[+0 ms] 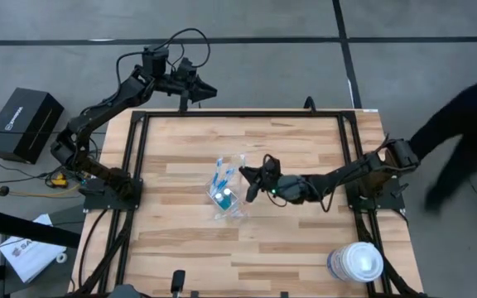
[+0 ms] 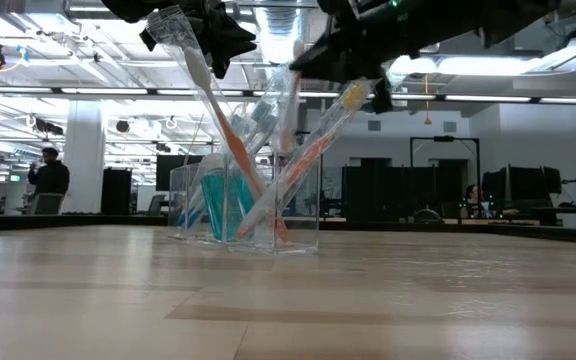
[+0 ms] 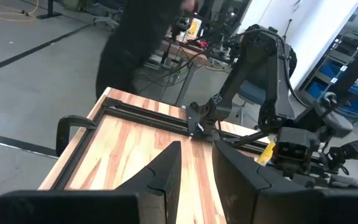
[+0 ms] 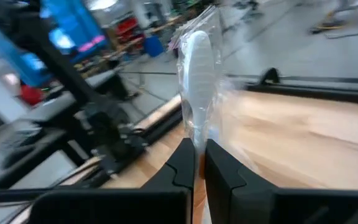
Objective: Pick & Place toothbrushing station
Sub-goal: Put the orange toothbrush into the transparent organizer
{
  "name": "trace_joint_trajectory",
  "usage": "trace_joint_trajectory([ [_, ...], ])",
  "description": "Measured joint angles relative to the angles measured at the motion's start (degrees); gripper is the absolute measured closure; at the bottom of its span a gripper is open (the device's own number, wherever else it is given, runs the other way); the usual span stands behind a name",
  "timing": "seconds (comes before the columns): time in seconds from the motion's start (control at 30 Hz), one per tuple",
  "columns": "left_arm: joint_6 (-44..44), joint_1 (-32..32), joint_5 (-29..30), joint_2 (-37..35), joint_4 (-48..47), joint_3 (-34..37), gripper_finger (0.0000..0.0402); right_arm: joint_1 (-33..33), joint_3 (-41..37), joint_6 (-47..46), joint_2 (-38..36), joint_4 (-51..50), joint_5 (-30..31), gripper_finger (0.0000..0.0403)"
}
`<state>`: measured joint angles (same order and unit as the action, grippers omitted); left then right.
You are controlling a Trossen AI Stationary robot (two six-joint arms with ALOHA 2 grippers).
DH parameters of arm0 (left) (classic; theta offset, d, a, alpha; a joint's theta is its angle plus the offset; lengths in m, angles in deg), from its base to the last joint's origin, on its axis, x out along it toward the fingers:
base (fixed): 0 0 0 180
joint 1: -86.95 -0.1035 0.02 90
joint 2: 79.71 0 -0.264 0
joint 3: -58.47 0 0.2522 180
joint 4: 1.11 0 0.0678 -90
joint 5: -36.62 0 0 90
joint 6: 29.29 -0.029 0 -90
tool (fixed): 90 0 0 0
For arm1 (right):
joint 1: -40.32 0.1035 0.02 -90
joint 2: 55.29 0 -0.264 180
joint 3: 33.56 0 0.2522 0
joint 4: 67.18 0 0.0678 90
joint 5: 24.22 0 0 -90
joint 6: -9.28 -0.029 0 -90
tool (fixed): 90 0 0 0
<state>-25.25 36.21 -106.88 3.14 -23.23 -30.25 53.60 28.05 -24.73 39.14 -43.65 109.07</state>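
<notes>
High view, looking straight down: wooden desk (image 1: 305, 240) in a black frame, with the clear cup (image 1: 227, 195) standing near the middle of the frame, just left of centre. Blue toothbrushes (image 1: 221, 175) poking out of it toward the upper edge. Right arm stretched in from the right side of the frame, with the right claw (image 1: 250, 177) just beside the cup on its right. Left arm folded back at the upper left, with the left claw (image 1: 209, 93) hanging past the desk's far edge, well apart from the cup. Big white-lidded tub (image 1: 357, 262) at the lower right corner of the desk, a black box (image 1: 25, 124) on the floor at the far left, and a person in dark clothes (image 1: 462, 136) at the right edge. Low view: same cup (image 2: 253, 235) at centre left, upright on the desk, holding teal tubes (image 2: 218, 205) and a fan of brushes (image 2: 313, 150) leaning left and right, orange and white among them; dark arm parts overhead at the top edge. Right wrist view: claw (image 4: 199, 155) pressed together on a white toothbrush (image 4: 197, 68) in a clear wrapper, pinching it low on the shaft, head up near the top centre of the frame. Left wrist view: claw (image 3: 194, 165) slightly spread, nothing between the fingers (image 3: 166, 171), pointing across the desk toward the frame's far rail and the other arm at the right of the frame.
</notes>
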Motion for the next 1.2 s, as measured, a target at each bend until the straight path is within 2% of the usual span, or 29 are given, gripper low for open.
trace_joint_trajectory([
  [0.17, 1.0, 0.0, 0.0, 0.0, 0.5, 0.0, 0.0317, -2.4, 0.0, 4.0, -0.1, 3.1, -7.1, 0.0397],
  [0.4, 2.3, 0.1, 0.0, 0.0, 1.1, 0.0, 0.0317, -0.8, 0.0, 4.0, 0.4, 1.1, -8.9, 0.0397],
  [0.63, 2.5, 1.7, 2.7, 0.0, 1.8, 0.0, 0.0317, 1.5, -0.9, 5.8, 0.5, 1.4, -9.0, 0.0397],
  [0.9, 2.4, 4.4, 5.7, 0.0, 2.1, 0.0, 0.0317, 2.0, -8.7, 6.7, 0.5, 13.0, -10.3, 0.0397],
  [1.2, 0.9, 5.1, 8.9, 0.0, 2.2, 0.0, 0.0317, 0.5, -9.6, 11.0, 0.5, 13.1, -15.2, 0.0397],
])
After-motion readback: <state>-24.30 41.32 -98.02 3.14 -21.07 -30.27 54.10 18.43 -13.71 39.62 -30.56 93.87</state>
